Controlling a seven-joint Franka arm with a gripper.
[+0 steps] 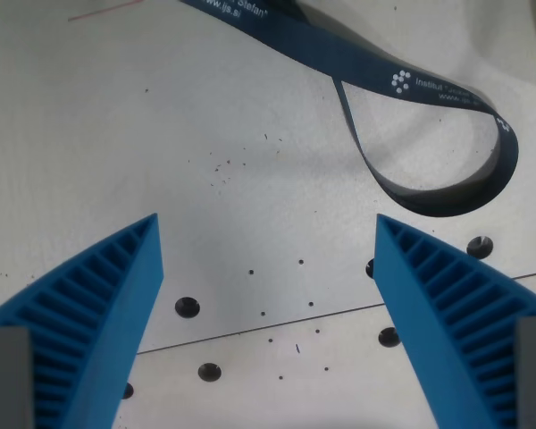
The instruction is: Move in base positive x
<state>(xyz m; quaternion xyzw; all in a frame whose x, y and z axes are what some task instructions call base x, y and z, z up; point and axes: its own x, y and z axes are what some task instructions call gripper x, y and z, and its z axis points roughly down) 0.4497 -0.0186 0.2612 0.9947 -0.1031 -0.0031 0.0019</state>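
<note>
**Two blue jaws, wide open, nothing held**

Two ribbed blue plastic jaws stand far apart and hold nothing. Between them is only the pale grey table point(116, 134) with small dark holes and a thin dark line. The task names no thing to grab; it is just a slide along the table. A long dark blue cloth strap with white letters point(429, 98) lies ahead of the jaws, looping beyond the wrist view's right jaw. If the slide goes that way and runs low, a jaw could snag the loop and drag it.
</note>
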